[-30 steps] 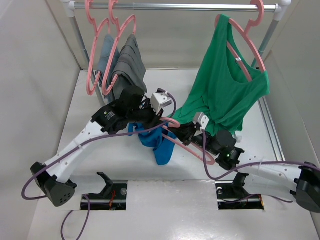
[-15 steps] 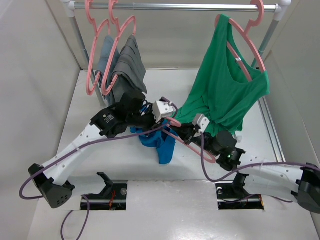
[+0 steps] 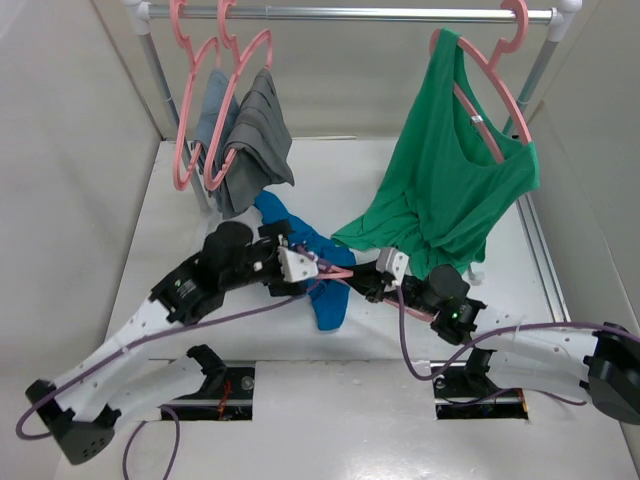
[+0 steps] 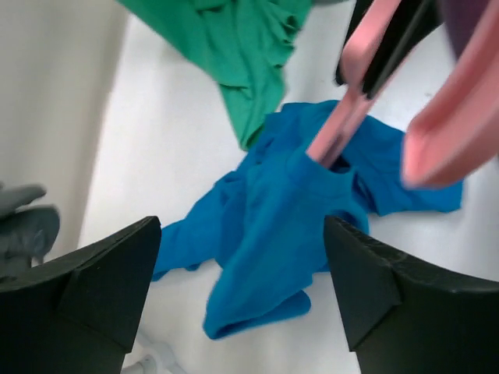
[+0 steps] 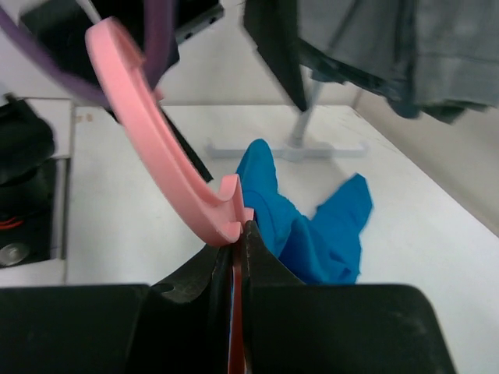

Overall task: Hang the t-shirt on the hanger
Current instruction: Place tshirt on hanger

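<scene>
Looking down from the overhead view, we find the t-shirt (image 3: 328,300) crumpled on the white table (image 3: 180,200) at the centre of the frame. One end reaches up toward the grey garments (image 3: 250,140) hanging at upper left, and the other end is bunched lower down. The hanger (image 3: 338,271) crosses it at mid-frame, and only short pink stretches show between the two wrists. The green top (image 3: 450,190) hangs from the rail (image 3: 350,14) at upper right, its hem coming down near the t-shirt.

The left gripper (image 3: 312,272) sits just left of the t-shirt. In its own camera we see the left gripper (image 4: 242,226) released: its two black fingers (image 4: 101,288) stand wide apart in the lower corners, with nothing between them and the blue t-shirt (image 4: 288,226) on the table beyond. In that view one arm of the hanger (image 4: 351,125) slants down from the upper right and enters an opening in the shirt at mid-frame. The green top (image 4: 234,47) fills the upper centre.

The right gripper (image 3: 362,283) reaches in from the right of centre. Its wrist camera shows the right gripper (image 5: 238,245) clenched on the hanger (image 5: 156,148), its fingers pinching the pink frame at the notch in the lower centre. The frame curves away to the upper left. Beyond it the t-shirt (image 5: 304,226) lies at right of centre, below the grey garments (image 5: 390,47).
</scene>
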Robot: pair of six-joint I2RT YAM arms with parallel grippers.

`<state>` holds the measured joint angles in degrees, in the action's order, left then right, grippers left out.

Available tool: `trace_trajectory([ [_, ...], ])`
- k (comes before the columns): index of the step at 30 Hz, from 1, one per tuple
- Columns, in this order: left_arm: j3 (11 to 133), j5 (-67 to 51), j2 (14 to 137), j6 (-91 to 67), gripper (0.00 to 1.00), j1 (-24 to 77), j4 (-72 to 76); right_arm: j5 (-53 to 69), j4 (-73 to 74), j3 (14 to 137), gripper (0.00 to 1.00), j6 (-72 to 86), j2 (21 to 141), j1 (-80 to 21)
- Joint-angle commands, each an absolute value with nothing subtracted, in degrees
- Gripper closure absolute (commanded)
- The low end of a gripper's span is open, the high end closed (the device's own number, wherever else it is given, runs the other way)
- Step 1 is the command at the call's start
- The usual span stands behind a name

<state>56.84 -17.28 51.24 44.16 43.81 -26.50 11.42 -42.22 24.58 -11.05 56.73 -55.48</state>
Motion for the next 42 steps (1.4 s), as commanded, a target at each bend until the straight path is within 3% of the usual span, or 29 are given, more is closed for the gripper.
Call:
trace_trajectory([
  [1,48.54,-15.91,40.45,53.05,0.15,44.38,-9.27,9.49,-43.24,24.60,1.00,-11.60,57.13,-52.82],
  [3,46.06,-15.30,39.46,55.71,0.08,43.86,-8.70,11.24,-41.58,25.14,1.00,-12.13,57.13,-52.82],
  [7,49.29,-13.28,48.14,56.00,0.05,43.86,-13.27,13.00,-40.34,26.28,1.00,-13.18,57.65,-52.82],
  [12,56.68,-15.37,58.00,53.61,0.10,42.63,-19.41,13.62,-39.20,27.42,1.00,-13.71,58.18,-52.82],
  [18,56.35,-27.42,56.52,61.24,0.07,39.46,-26.53,12.39,-39.20,27.42,1.00,-13.71,58.71,-52.82],
  [37,56.07,-20.92,68.20,55.28,0.00,35.16,-25.49,16.17,-34.01,32.26,1.00,-17.49,62.31,-52.82],
  [42,56.77,-24.86,71.80,54.14,0.00,27.96,-27.24,17.49,-33.40,32.78,1.00,-17.49,62.31,-52.82],
])
